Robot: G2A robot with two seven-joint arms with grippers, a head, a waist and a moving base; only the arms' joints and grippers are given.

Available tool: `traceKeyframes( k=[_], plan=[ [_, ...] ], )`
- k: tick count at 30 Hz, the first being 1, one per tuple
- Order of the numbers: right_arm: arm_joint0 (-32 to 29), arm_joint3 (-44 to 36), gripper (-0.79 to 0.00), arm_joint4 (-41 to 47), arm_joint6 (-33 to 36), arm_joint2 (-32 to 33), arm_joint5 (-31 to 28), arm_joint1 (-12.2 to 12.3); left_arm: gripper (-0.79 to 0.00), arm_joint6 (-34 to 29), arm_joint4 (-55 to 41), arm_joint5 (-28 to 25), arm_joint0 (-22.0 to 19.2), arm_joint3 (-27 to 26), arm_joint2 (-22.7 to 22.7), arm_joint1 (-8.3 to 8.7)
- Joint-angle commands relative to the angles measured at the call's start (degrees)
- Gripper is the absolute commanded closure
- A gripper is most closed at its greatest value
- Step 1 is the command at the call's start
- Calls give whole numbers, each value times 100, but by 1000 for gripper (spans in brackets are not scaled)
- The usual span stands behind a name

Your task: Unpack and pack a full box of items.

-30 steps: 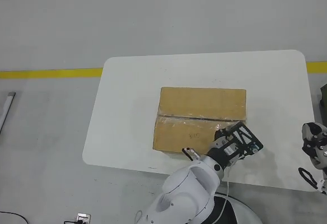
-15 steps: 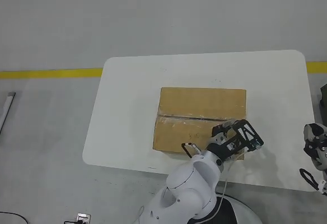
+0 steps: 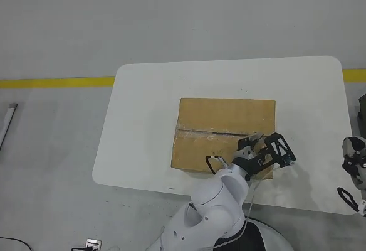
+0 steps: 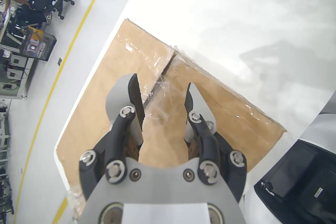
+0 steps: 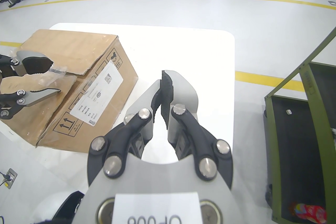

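While the left gripper (image 4: 162, 97) hangs over the near right part of the cardboard box (image 3: 227, 116), its fingers (image 4: 135, 96) stand well apart, one on each side of the seam between the two top flaps. Torn clear tape (image 4: 160, 93) lies crumpled along that seam between the fingers; whether they have hold of it I cannot tell. The box sits closed at the middle of the white table (image 3: 145, 125), with a white label (image 5: 101, 93) on its right side wall. By the table's near right edge is the right gripper (image 5: 163, 93), its pads pressed together with nothing between them. Right of the table stands an olive-green cart (image 5: 288, 104), with a red packet (image 5: 307, 210) lying inside it.
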Motion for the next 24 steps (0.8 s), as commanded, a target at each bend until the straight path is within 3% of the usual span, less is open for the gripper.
traceKeyframes(
  k=[1, 7, 13, 24],
  plan=[
    [3, 1, 0, 1, 2, 0, -11, -3, -357, -28, 81, -72, -5, 17, -14, -2],
    [15, 8, 0, -8, 8, -3, -22, -14, -280, -19, 210, -185, 57, -5, -51, -11],
    [26, 13, 0, -24, 10, -16, -25, -26, 0, 35, 313, -235, 122, -3, -100, -22],
    [45, 11, 0, -40, 10, -32, -28, -46, 0, 98, 506, -283, 234, -100, -242, -33]
  ],
)
